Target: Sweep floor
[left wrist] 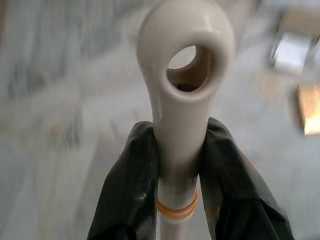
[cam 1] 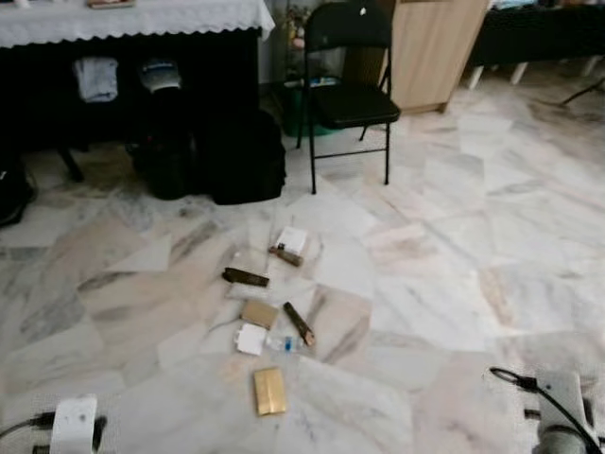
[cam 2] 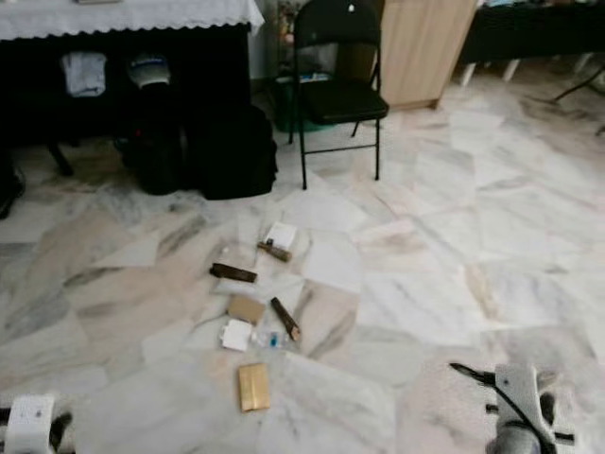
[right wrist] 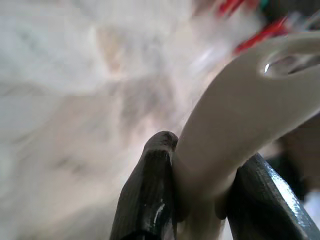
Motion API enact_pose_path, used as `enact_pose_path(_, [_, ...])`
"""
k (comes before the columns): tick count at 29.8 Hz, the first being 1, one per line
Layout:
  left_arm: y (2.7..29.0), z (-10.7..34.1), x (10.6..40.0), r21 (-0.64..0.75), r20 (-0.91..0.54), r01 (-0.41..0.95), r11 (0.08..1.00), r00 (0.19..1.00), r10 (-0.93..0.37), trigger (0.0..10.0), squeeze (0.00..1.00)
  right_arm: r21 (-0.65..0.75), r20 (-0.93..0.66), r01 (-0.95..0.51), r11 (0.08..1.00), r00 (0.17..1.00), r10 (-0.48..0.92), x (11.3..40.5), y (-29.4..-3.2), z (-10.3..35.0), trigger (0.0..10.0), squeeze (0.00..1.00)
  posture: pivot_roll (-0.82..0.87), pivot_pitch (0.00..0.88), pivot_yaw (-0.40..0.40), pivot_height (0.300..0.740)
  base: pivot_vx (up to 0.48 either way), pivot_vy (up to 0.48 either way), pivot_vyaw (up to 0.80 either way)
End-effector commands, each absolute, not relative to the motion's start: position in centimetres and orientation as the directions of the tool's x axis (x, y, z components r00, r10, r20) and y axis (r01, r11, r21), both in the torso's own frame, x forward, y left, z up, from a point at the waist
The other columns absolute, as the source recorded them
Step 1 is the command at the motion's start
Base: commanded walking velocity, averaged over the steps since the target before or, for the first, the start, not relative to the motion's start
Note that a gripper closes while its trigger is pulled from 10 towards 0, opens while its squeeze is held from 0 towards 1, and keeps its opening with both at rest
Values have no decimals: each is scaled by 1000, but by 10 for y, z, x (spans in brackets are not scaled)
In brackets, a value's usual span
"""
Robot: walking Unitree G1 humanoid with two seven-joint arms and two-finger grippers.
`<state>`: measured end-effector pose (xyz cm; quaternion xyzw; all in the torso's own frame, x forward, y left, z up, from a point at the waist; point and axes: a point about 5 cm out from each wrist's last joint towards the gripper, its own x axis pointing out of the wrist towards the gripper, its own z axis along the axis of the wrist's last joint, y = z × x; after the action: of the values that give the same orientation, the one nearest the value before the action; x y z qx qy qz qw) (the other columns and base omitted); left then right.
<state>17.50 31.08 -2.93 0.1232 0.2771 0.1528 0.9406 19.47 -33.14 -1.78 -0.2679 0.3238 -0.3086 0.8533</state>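
Litter lies in a cluster on the marble floor [cam 1: 454,284]: a white card [cam 1: 292,240], three brown sticks [cam 1: 245,276] [cam 1: 299,323], a tan card [cam 1: 259,313], a small white piece [cam 1: 250,339] and a gold card [cam 1: 269,391]. My left gripper [left wrist: 180,135] is shut on a white handle [left wrist: 185,60] with a round hanging hole and orange rings. My right gripper [right wrist: 200,150] is shut on a curved white handle [right wrist: 240,115], with blurred red parts behind it. Both wrists [cam 1: 74,426] [cam 1: 562,407] sit at the lower corners, short of the litter.
A black folding chair [cam 1: 350,85] stands beyond the litter. At the back left, black bags [cam 1: 241,156] sit under a table with a white cloth [cam 1: 132,19]. A wooden cabinet [cam 1: 435,52] is behind the chair. Open marble stretches to the right.
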Motion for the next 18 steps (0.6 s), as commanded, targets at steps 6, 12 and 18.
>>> enact_pose_path(6, [306,17,214,222,-243,-294,929,907,345,10000,0,-641,-78,445,625,773,-630,236,-313,28,10000,0,-55,69,-47,740,0,0,0])
enact_pose_path(12, [289,60,243,65,-6,-360,931,933,361,10000,0,-459,124,470,754,874,-469,272,-282,69,10000,0,-59,78,-49,740,0,0,0])
enact_pose_path(18, [271,87,262,-15,111,-317,948,942,317,10000,0,-411,170,446,795,894,-414,292,-268,84,10000,0,-56,83,-52,740,0,0,0])
